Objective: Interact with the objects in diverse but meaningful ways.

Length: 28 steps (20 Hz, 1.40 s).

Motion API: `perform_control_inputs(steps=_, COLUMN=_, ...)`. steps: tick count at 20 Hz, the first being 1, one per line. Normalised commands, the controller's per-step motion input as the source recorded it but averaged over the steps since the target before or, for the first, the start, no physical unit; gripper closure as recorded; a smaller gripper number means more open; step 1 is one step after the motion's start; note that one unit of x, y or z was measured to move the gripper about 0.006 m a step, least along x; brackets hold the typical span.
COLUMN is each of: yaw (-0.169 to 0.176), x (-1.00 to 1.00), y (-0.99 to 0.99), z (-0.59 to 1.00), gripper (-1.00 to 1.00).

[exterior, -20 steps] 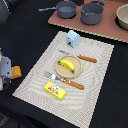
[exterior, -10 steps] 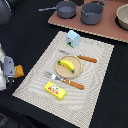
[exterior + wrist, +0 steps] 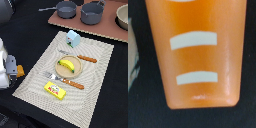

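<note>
At the exterior view's left edge the pincer sits by an orange-brown bread loaf, which fills the wrist view; its jaws are hidden (whether it grips, I cannot tell). Right of it on the mat lie a flat yellow box and a yellow banana. Far off, a pot is blurred.
</note>
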Motion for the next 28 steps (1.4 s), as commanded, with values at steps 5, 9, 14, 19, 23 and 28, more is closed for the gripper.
perform_control_inputs(steps=5, yaw=-0.060, x=0.58, y=0.11, z=0.97, gripper=-1.00)
perform_control_inputs(steps=9, yaw=-0.088, x=0.85, y=0.04, z=0.89, gripper=-1.00)
perform_control_inputs(steps=14, yaw=-0.117, x=0.82, y=0.00, z=0.61, gripper=-1.00)
perform_control_inputs(steps=19, yaw=-0.124, x=0.83, y=0.00, z=0.57, gripper=-1.00)
perform_control_inputs(steps=23, yaw=-0.122, x=0.84, y=-0.02, z=0.54, gripper=-1.00)
perform_control_inputs(steps=28, yaw=-0.080, x=0.84, y=-0.05, z=0.34, gripper=-1.00)
